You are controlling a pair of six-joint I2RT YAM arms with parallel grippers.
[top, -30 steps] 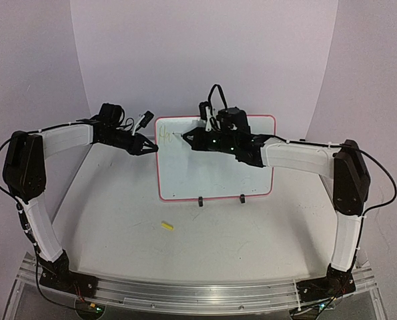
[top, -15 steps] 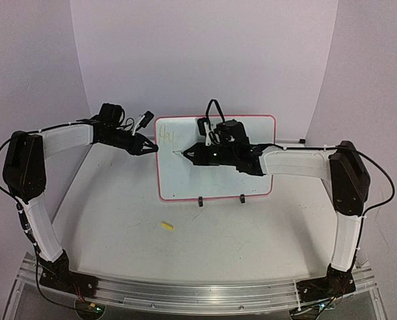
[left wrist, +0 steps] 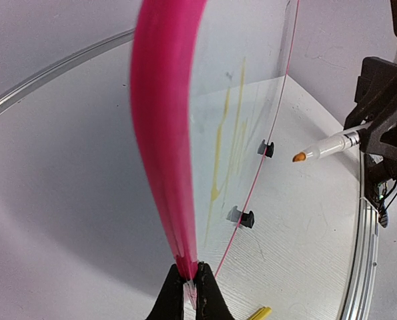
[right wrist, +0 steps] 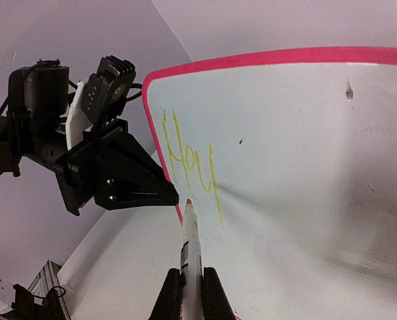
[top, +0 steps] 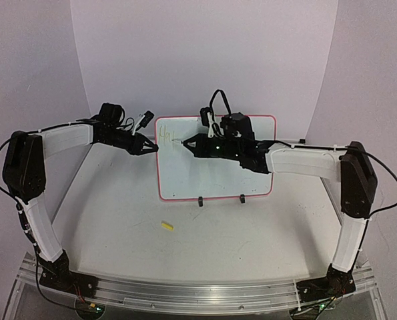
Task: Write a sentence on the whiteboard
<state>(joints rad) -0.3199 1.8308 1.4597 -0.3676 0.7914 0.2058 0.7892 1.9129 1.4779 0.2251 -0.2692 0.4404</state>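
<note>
The whiteboard stands upright on two small black clips near the back of the table, facing the arms. The left gripper is clenched on the board's pink left edge, pinching the rim between its fingertips (the left wrist view shows this plainly). The right gripper is clamped around a marker, which points at the upper left of the board. The marker's orange-yellow tip sits just beside the writing, and from the left wrist view it appears slightly off the surface. So far the writing is a few thin yellow strokes in the top left corner, reading "Hay". A small yellow cap lies on the table in front of the board, well apart from it.
</note>
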